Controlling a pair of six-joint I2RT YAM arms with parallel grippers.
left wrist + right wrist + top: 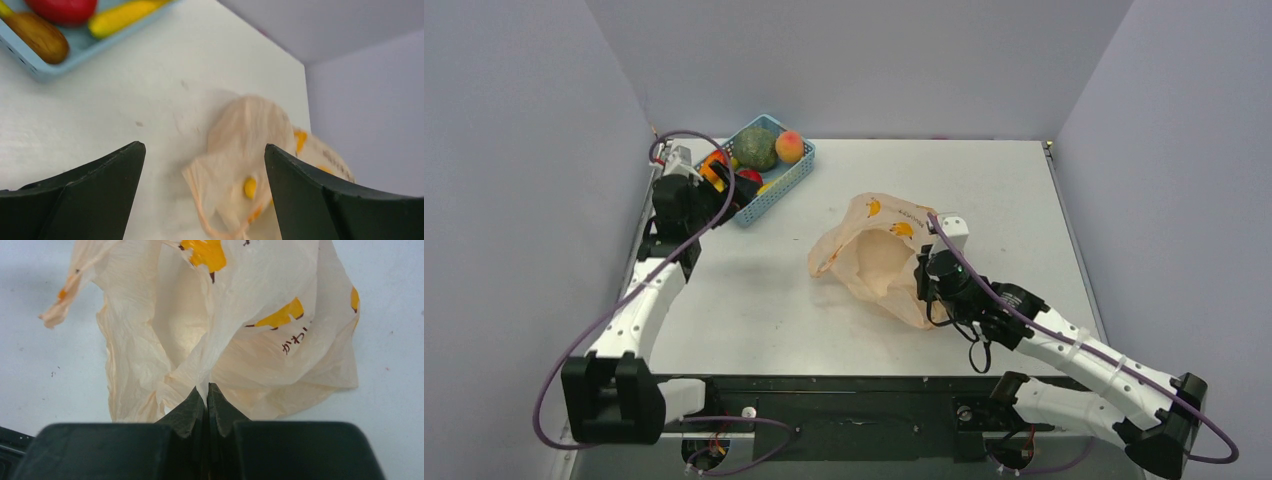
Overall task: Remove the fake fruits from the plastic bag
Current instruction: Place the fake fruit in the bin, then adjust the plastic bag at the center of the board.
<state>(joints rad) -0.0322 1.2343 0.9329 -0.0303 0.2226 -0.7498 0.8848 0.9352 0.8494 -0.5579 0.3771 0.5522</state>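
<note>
The plastic bag (879, 255) lies crumpled mid-table, pale orange with banana prints, its mouth gaping towards the left. My right gripper (206, 388) is shut on a fold of the plastic bag (240, 315) at its near right edge. No fruit shows inside it. A peach-pink fake fruit (790, 147) sits in the blue basket (796, 178) at the back left. My left gripper (736, 195) hovers at the basket's near corner, open and empty. In the left wrist view the plastic bag (250, 145) lies far below the left gripper (204, 146).
The basket also holds a big green ball (755, 148), a red apple (62, 7), a yellow banana (125, 14) and a brown oblong toy (37, 35). Grey walls close in the table (984, 190) on three sides.
</note>
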